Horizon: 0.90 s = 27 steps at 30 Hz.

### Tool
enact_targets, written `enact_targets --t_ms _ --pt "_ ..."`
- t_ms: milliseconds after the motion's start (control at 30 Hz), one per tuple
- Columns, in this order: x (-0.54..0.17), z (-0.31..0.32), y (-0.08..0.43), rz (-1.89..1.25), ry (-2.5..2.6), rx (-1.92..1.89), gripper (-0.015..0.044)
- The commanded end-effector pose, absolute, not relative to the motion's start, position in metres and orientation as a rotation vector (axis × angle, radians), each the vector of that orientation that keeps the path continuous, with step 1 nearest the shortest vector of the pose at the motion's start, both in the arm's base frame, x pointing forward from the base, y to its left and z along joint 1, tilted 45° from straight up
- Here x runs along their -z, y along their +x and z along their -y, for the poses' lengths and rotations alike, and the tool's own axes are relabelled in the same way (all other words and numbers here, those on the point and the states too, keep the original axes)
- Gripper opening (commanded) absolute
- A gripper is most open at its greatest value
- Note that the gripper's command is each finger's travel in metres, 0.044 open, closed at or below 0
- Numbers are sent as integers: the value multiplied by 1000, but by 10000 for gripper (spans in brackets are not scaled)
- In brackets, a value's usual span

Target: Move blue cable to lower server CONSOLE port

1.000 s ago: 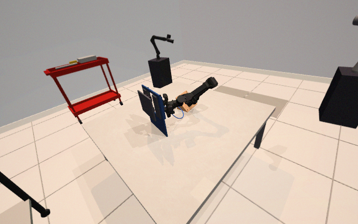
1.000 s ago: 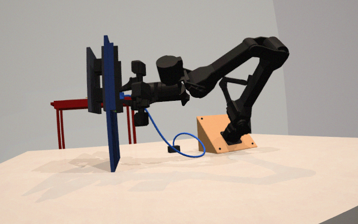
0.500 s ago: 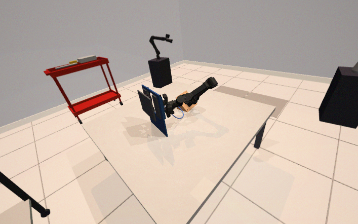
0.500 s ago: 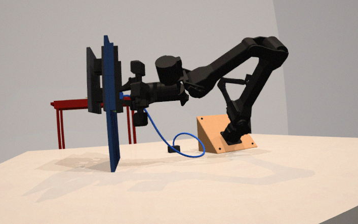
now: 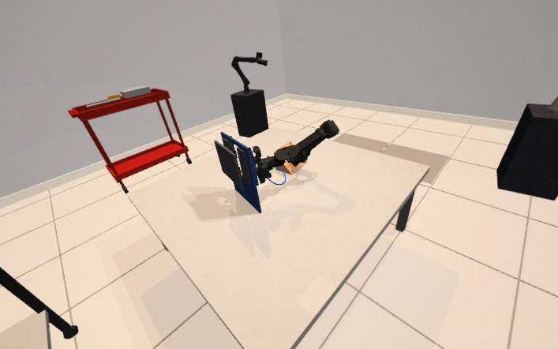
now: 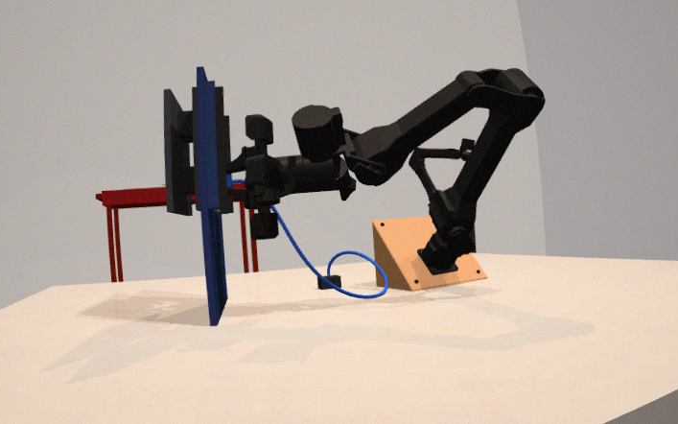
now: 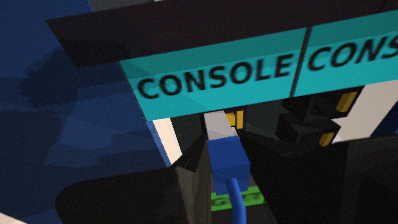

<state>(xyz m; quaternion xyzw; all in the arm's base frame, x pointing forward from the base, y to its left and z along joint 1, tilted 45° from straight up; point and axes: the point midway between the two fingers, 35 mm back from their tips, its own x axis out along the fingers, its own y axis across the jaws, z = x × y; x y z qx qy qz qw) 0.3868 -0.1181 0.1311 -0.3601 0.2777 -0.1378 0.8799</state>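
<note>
Beyond the pale table [image 5: 316, 260] [image 6: 331, 384], grey walls rise. Pincer [image 6: 232, 181] [image 7: 220, 138] grips the blue plug [image 6: 235, 181] [image 7: 228, 159] at a CONSOLE port; skewed pushing could jam it against the rim.

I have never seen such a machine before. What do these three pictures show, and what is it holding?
It is one black robot arm, bolted to a wooden wedge on a table. The top picture looks down over the room; the exterior one looks from the side; the wrist one comes from a camera near the gripper. The gripper is closed on a blue plug, close to a CONSOLE label on an upright blue panel. The plug's blue cable loops down to a small black block.
</note>
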Motion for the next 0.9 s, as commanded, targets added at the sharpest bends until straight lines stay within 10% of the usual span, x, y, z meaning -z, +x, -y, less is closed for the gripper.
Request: enact_targets --t_ms 0,867 --pt "-134 119 389 -573 -752 293 0" --pt "-133 120 393 -572 -752 294 0"
